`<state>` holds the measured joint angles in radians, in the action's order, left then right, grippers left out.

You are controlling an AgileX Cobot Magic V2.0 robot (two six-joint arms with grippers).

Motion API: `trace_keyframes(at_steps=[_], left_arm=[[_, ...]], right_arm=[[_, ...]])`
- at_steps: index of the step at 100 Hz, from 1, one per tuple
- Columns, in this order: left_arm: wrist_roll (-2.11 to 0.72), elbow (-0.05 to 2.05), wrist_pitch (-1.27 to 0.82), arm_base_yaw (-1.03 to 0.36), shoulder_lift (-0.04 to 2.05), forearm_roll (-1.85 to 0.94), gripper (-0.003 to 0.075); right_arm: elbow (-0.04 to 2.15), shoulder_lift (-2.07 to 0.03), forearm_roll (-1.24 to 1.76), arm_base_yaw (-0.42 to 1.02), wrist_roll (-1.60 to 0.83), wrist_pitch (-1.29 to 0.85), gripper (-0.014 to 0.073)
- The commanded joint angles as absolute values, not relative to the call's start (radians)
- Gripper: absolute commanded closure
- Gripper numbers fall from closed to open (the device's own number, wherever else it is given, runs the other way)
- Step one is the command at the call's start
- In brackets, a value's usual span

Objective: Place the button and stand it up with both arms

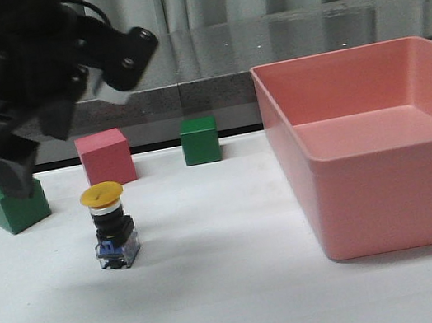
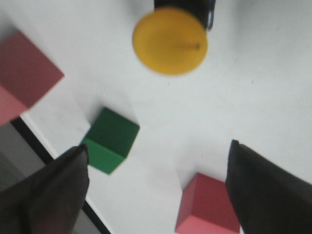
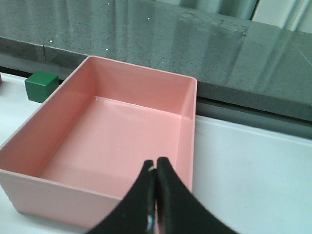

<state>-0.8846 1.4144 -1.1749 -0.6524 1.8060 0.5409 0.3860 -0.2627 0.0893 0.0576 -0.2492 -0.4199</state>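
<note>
The yellow-capped push-button [image 1: 110,227] is standing upright toward the white tabletop's [image 1: 223,294] left side. The left gripper [image 2: 156,190] is hanging above, fingers apart; the right gripper's [image 3: 156,195] fingers are pressing together, empty.

The left arm [image 1: 40,67] is black and bulky, its gripper [image 2: 156,195] ending in dark tapered fingers [image 2: 53,195].

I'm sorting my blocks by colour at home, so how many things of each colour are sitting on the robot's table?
Green cubes: 2, one at the left edge and one further back
Pink cubes: 2
Pink bins: 1
Yellow-capped buttons: 1, standing upright
Total: 6 things
</note>
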Motion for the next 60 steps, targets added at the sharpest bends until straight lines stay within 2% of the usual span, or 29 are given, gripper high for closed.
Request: trace_keyframes(at_steps=[1, 9, 32, 46, 60], left_arm=[[-0.848, 1.443, -1.23, -0.609, 1.708, 0.569, 0.0199], [-0.728, 1.443, -1.245, -0.568, 1.666, 0.571, 0.0295], [-0.51, 1.443, -1.12, -0.41, 1.529, 0.453, 0.0743], [-0.38, 1.439, -0.993, -0.279, 1.443, 0.283, 0.074], [-0.375, 1.361, -0.817, -0.159, 1.319, 0.128, 0.074]], right_arm=[[0.414, -0.269, 0.089, 0.053, -0.249, -0.343, 0.0655], [0.414, -0.269, 0.089, 0.053, -0.249, -0.343, 0.0655], [0.414, -0.269, 0.089, 0.053, -0.249, -0.343, 0.0655], [0.414, -0.269, 0.089, 0.053, -0.249, -0.343, 0.0655], [0.414, -0.269, 0.089, 0.053, -0.249, -0.344, 0.0655]])
